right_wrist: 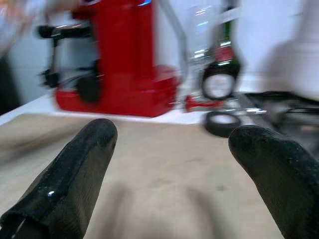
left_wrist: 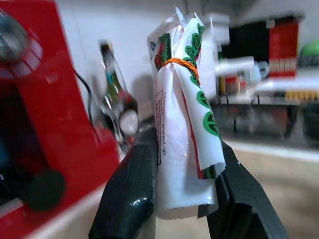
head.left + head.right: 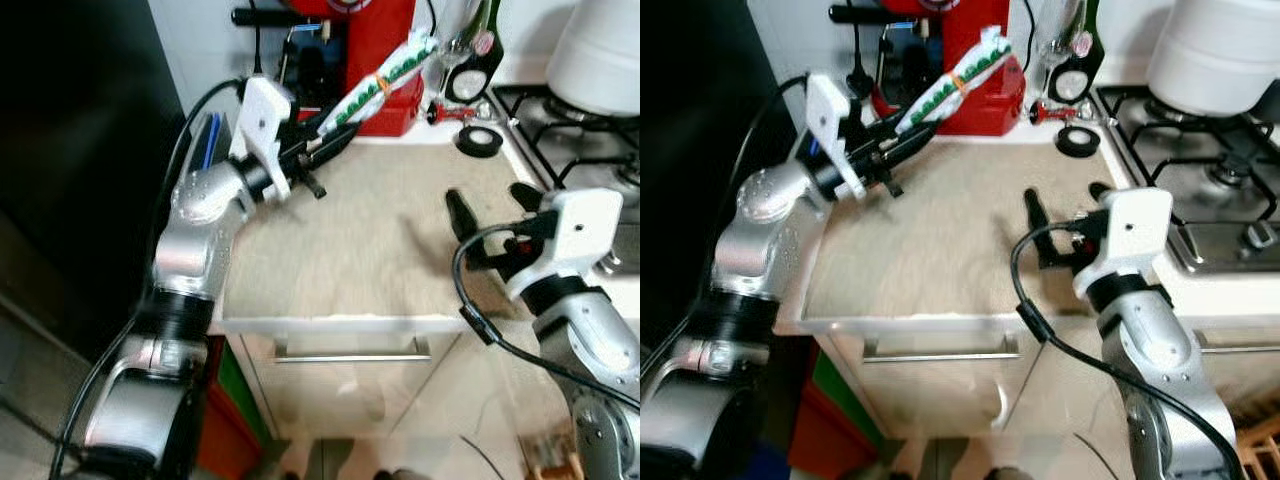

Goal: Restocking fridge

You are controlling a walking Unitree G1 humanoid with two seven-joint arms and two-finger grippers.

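Holding a rolled white packet [image 2: 187,124] tight, the left claw [image 3: 325,145] hangs above the bench [image 3: 360,260]; the right claw [image 3: 490,215] is wide.

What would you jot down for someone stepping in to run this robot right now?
Left gripper: shut on the white-and-green packet, held up above the counter in front of the red coffee machine.
Right gripper: open, holding nothing, hovering over the counter beside the stove.
Done: packet picked up.
Left: carry it to the fridge and put it inside; judging by the dark surface at the robot's left, that may be the fridge, but I cannot tell.
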